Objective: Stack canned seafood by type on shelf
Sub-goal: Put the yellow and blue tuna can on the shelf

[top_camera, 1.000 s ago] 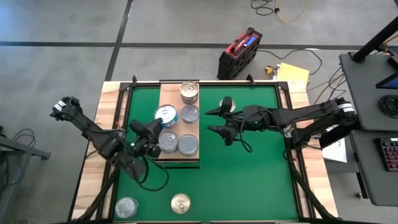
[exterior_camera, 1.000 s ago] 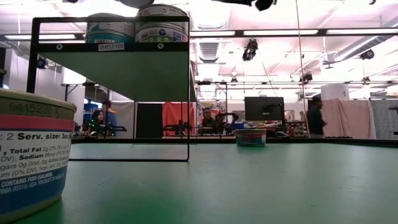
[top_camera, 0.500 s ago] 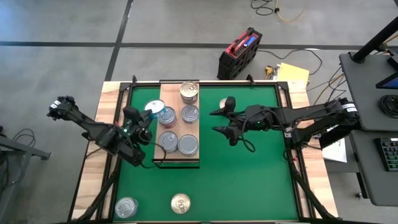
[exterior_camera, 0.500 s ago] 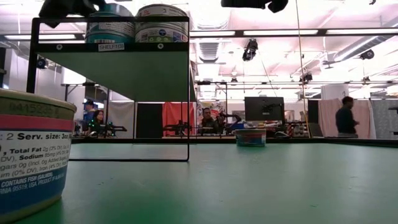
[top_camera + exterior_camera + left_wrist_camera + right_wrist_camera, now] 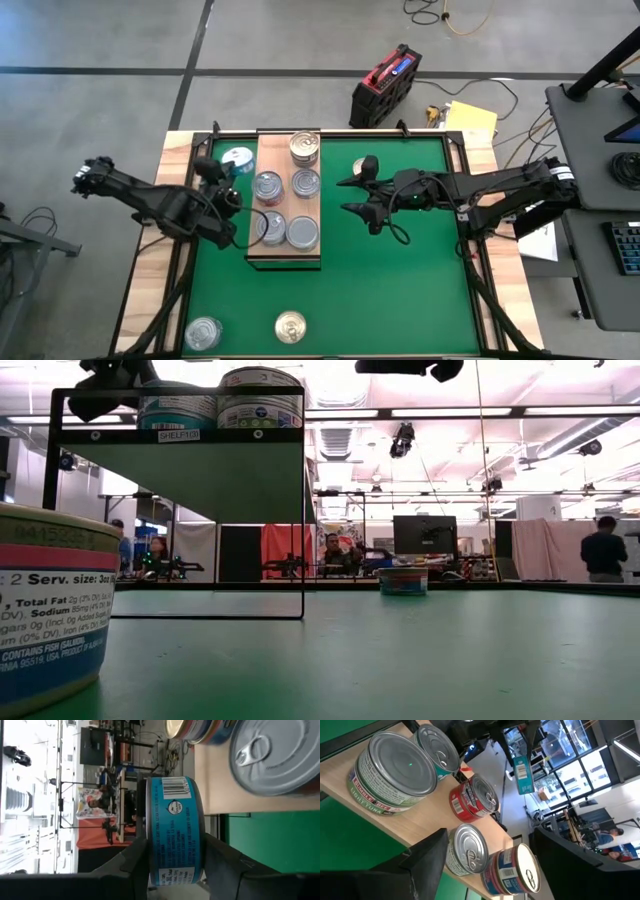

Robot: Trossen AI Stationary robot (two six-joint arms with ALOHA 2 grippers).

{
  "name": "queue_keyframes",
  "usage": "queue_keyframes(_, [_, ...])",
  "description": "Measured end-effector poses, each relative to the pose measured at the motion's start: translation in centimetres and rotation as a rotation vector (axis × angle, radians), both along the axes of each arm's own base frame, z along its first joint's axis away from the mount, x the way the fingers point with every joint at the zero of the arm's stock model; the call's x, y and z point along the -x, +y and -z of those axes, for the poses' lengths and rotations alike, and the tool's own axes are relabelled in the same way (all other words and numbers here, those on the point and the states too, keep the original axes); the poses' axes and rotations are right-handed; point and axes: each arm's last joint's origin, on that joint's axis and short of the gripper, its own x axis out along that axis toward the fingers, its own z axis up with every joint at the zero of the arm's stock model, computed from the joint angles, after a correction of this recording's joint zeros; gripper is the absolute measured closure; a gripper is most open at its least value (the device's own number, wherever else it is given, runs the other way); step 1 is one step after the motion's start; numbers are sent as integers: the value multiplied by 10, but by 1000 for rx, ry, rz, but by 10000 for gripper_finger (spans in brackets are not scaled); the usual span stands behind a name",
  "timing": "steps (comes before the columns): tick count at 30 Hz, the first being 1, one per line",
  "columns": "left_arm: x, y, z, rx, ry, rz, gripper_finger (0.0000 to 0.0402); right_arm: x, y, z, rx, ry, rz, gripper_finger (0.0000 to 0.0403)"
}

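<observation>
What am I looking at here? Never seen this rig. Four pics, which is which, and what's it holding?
Two robot arms work at a green table. One picture looks straight down from above, one sits at table height, and the other two come from cameras on each arm's wrist.

A wooden shelf stands on the table with seven tins on it; two more tins sit on the mat near the front edge.

The left claw holds a blue tin by its sides, off the shelf's left edge. Its wrist picture shows a finger pressed on either side.

The right claw is open, holds nothing, and hovers right of the shelf.
</observation>
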Motion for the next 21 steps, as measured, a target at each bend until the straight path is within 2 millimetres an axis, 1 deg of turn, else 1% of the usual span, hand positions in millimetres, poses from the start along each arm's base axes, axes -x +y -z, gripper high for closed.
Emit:
queue_keyframes(5, [7,5,-5,4,-14,-5,267,1,-1,0,-30,-6,11,115])
queue_keyframes(11, [15,8,-10,17,-48,-4,267,1,-1,-1,-76,-14,23,127])
queue_keyframes(15, [13,9,-10,17,-52,-17,268,1,-1,-1,-86,-16,25,134])
queue_keyframes(21, [7,16,-7,-2,-8,-64,268,1,-1,-1,-88,-16,21,140])
